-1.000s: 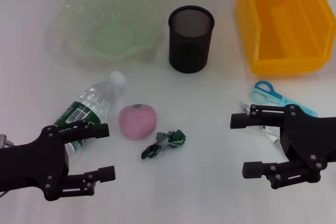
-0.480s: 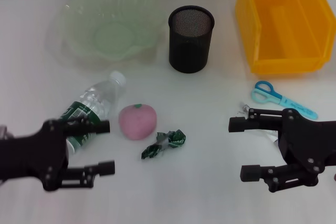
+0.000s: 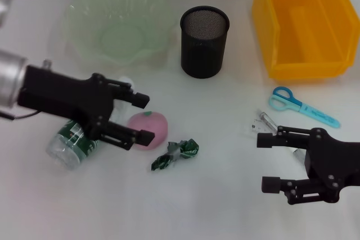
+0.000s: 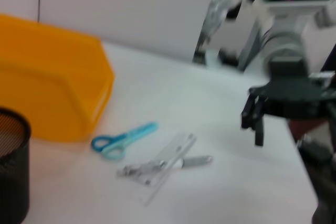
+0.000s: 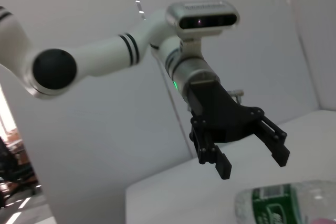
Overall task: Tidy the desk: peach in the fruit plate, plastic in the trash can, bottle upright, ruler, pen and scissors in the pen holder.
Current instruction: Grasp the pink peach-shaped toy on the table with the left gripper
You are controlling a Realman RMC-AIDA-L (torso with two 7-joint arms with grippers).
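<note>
So the peach (image 3: 148, 130) is sitting on the desk (image 3: 225, 195), not in the green fruit plate (image 3: 115, 23) at the back left. The left gripper (image 3: 140, 117) hangs right over the peach's left side with its fingers spread apart, nothing held. Under that arm the bottle (image 3: 73, 144) lies on its side, just left of the peach. The crumpled plastic (image 3: 175, 154) is just in front of the peach, to its right.

The black mesh pen holder (image 3: 205, 41) stands behind, with the yellow trash can (image 3: 306, 23) to its right. The blue scissors (image 3: 301, 103) lie in front of the can, and the clear ruler (image 4: 168, 163) and pen (image 4: 191, 160) are crossed nearby. The right gripper (image 3: 269, 161) sits low on the right, also wide open and empty.
</note>
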